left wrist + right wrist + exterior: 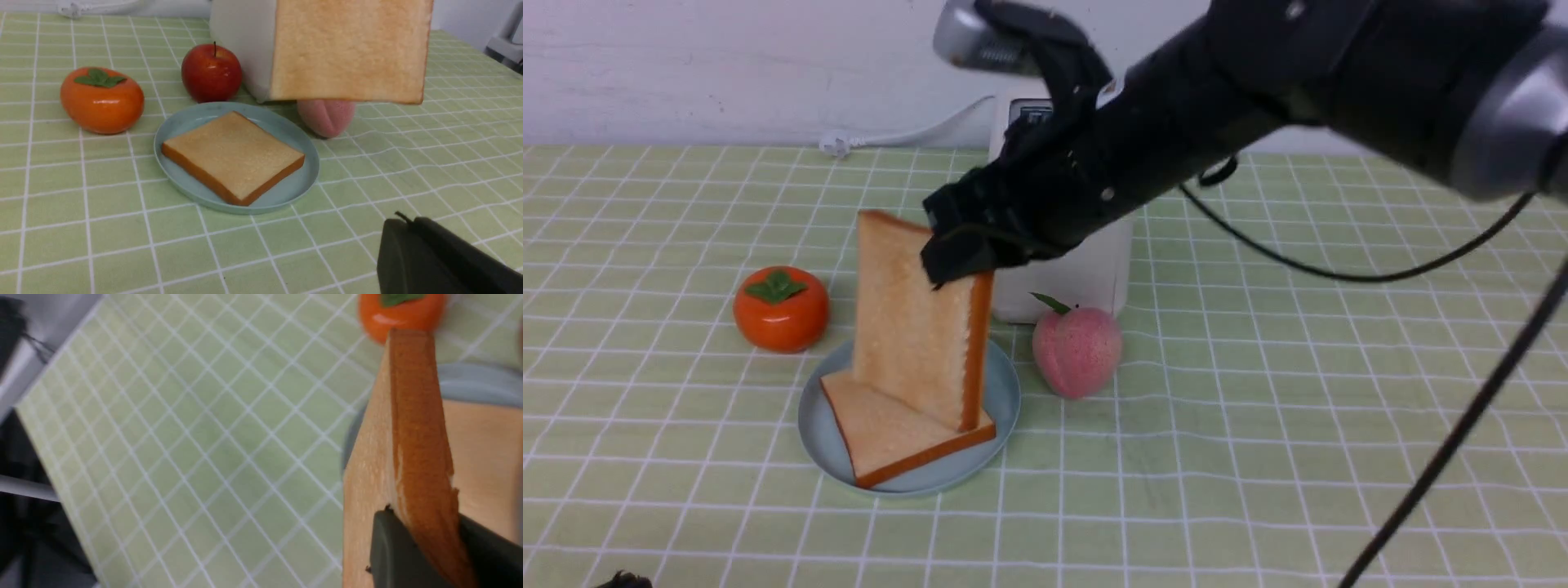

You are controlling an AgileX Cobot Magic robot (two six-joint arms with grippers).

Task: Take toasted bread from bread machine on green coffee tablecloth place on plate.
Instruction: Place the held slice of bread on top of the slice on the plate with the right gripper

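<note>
Looking like a robot test table, dressed up as a breakfast corner.

Sitting on a green checked tablecloth (1298,408) against a bare white wall (727,65): a white toaster (1086,278) with its plug (837,145) lying loose and plugged into nothing, a blue-grey plate (1005,388) holding toast (882,437), and shiny, toy-like fruit, namely an orange persimmon (781,309), a pink peach (1076,351) and a red apple (211,72). Hanging over it all, a big black robot arm (1258,82) trailing thin black cables (1339,276). Showing no cupboards, sink or stove, just the one covered table by the plain wall.
</note>
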